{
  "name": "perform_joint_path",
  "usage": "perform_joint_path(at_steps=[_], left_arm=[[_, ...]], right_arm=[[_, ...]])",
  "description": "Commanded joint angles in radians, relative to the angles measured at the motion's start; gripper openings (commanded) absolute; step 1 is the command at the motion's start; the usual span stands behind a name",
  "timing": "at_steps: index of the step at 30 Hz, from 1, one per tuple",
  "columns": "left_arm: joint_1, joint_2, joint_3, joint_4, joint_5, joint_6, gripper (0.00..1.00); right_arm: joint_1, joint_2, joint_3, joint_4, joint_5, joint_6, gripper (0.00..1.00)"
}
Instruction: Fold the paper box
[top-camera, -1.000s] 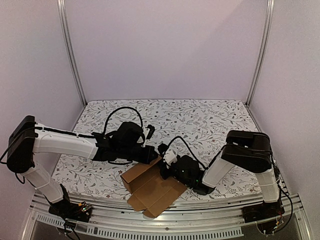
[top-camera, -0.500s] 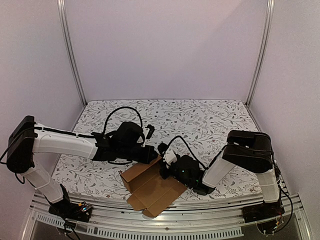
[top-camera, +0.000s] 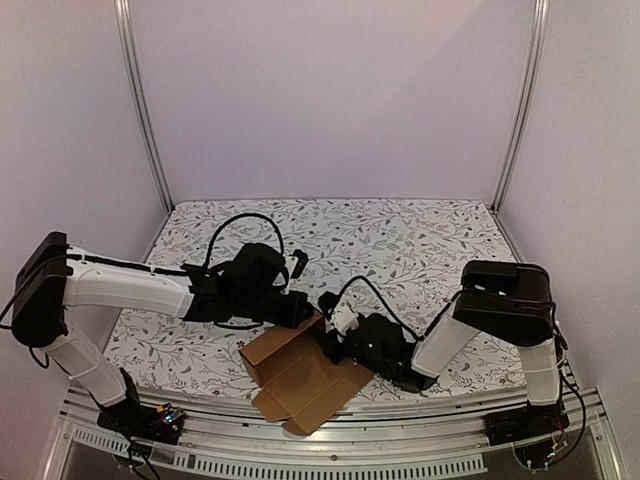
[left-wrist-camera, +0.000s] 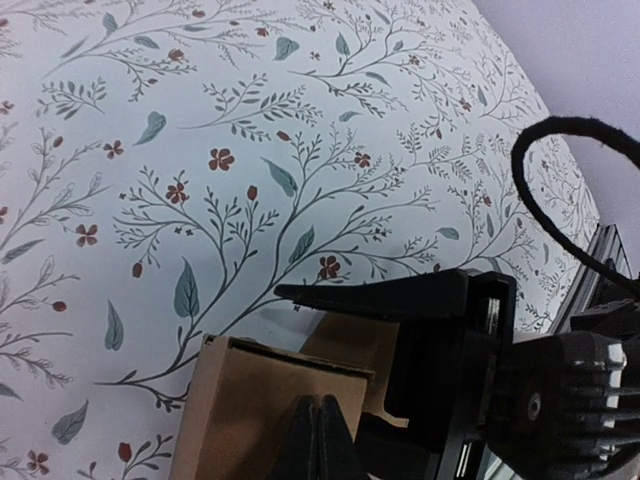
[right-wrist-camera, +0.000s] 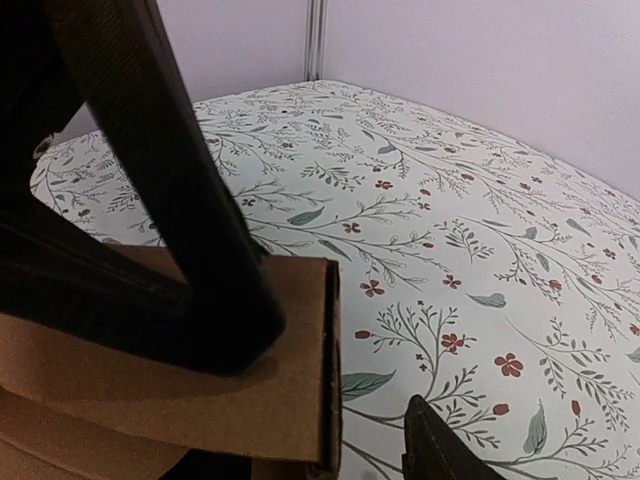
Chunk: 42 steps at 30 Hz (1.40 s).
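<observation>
The paper box lies as a partly folded brown sheet near the table's front edge, one wall raised at its far side. My left gripper is shut, its tips resting against that raised panel and holding nothing. My right gripper stands open at the wall's right end. The wall's doubled edge sits between its fingers, and the one finger in clear view is apart from the card. In the left wrist view, the right gripper's upper finger reaches over the panel.
The flowered tablecloth covers the table up to pale walls on three sides. A metal rail runs along the near edge, just in front of the box. A black cable loop arches above the left wrist.
My right gripper has opened wider around the wall's edge, and its wrist has slid slightly right. The left gripper stays shut against the panel. The box has barely moved.
</observation>
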Motion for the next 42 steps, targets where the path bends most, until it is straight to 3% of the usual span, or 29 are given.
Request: perform_joint_path(at_steps=[1,6,16,18,21,26,33,37,42], left_arm=[[0.001,-0.04,-0.011,-0.052,-0.01,0.01,0.0],[0.003,-0.069,-0.002,-0.076,-0.041,0.024,0.0],[0.008,-0.126,0.027,-0.159,-0.083,0.055,0.0],[0.009,-0.144,0.028,-0.188,-0.103,0.064,0.01],[0.011,-0.168,0.029,-0.226,-0.115,0.074,0.09],[0.014,-0.21,0.027,-0.285,-0.099,0.088,0.33],[0.015,-0.26,0.011,-0.364,-0.046,0.104,0.64],[0.018,-0.267,0.006,-0.394,-0.023,0.105,0.67],[0.042,-0.261,-0.02,-0.392,0.011,0.087,0.68]], right_arm=[[0.008,-0.101,-0.054,-0.097,-0.027,0.023,0.54],[0.011,-0.225,-0.135,-0.2,-0.033,0.073,0.61],[-0.007,-0.533,-0.157,-0.759,-0.09,0.22,0.76],[-0.028,-0.613,-0.153,-0.889,-0.12,0.283,0.83],[-0.048,-0.685,-0.135,-1.083,-0.147,0.374,0.98],[-0.053,-0.802,-0.176,-1.286,-0.119,0.534,0.99],[-0.053,-0.995,-0.261,-1.42,-0.242,0.694,0.99],[-0.051,-1.051,-0.286,-1.457,-0.302,0.807,0.99],[0.006,-0.974,-0.247,-1.429,-0.328,0.896,0.99]])
